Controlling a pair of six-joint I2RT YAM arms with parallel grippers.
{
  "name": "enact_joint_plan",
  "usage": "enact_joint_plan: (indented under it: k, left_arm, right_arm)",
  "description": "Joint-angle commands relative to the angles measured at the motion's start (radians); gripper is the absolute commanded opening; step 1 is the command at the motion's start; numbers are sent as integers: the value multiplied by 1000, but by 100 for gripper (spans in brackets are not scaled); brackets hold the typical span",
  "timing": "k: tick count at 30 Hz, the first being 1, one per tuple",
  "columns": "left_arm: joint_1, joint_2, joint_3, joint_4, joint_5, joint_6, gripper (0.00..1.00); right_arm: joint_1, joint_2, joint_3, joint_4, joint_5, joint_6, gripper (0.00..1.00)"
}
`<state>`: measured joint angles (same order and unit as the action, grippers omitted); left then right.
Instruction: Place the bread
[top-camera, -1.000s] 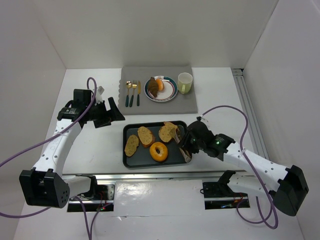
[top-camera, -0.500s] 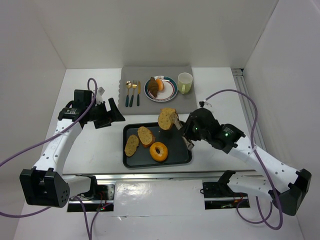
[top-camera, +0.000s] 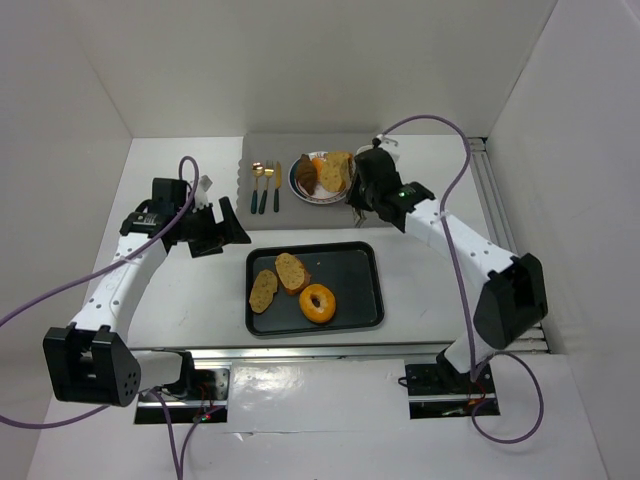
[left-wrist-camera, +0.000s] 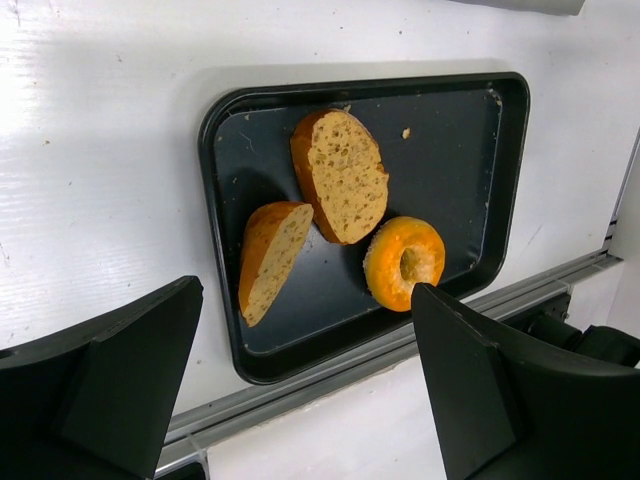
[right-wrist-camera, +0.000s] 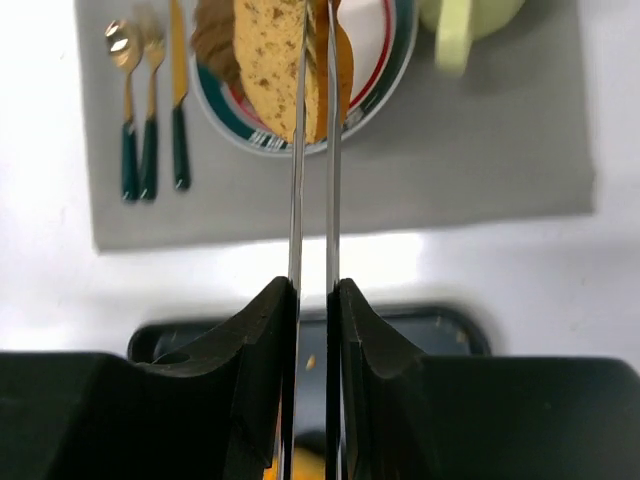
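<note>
Now that it is off the black tray (top-camera: 350, 270), the bread slice (top-camera: 336, 172) has travelled toward 12 o'clock and hangs over the striped plate (top-camera: 318, 201), beside a brown pastry (top-camera: 306, 172) already lying there. The right tool (top-camera: 345, 180) is narrow, pinching the slice. The left tool (top-camera: 230, 222) is wide and idle at 9 o'clock of the tray. Carrying appears finished; lowering and release remain. The slice's long axis runs roughly 12-to-6, with the crumb face turned toward 9 o'clock. Contact with the plate cannot be told.
</note>
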<state>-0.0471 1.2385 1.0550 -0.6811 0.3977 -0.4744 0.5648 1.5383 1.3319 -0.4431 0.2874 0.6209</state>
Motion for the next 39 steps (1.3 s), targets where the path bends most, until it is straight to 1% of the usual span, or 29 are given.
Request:
enact_joint_plan:
  k: [1,2,6,7,9,12,16,17,18,21,22,24,33,35,37,38,39]
  left_arm:
    - [6,-5,28,9,7,17,99]
    - [6,-5,28,9,7,17,99]
    - [6,4,28,9,7,17,99]
    - [6,4,28,9,7,17,99]
    - [6,4,28,9,7,17,99]
    - [6,4,28,9,7,17,99]
    - [6,4,28,9,7,17,99]
    - [6,4,28,9,7,17,99]
    - [6,4,28,0,7,17,99]
    - [6,4,28,0,7,17,99]
    - [6,4,28,0,7,17,99]
    - [6,4,28,0,7,17,99]
    - [6,-5,28,0,7,17,99]
    - [6,-5,28,0,7,17,99]
    - [6,-5,28,0,7,17,99]
    - [6,-5,28,0,7,17,99]
    - [6,-5,28,0,7,17,99]
  right_arm:
    - [-65,68,75,138,-51,-76,7]
    - [-89,83,75,159,-63,-76,7]
    - [-114,115,75,224,-123,-76,7]
    - [-114,137,75,224,-146,-85,7]
    - [-114,155,95,215,-146,-85,7]
    - [-114,166,78,227,-156,-85,7]
    - [-114,166,50,259,-165,-76,15]
    - [-114,166,50,259,-165,-67,18]
    - [-114,166,50,259,-165,-67,29]
    - [-114,157,50,250,-165,-67,43]
    - [-103,145,59,250,-153,-67,44]
    - [-94,135,59,241,-126,-67,44]
    - [-83,89,59,222,-108,-67,45]
    - [-72,79,59,213,-84,-67,48]
    - [-63,69,59,201,-71,-67,48]
    - [-63,57,59,192,-71,-67,51]
    - [-63,46,49,192,-62,-67,51]
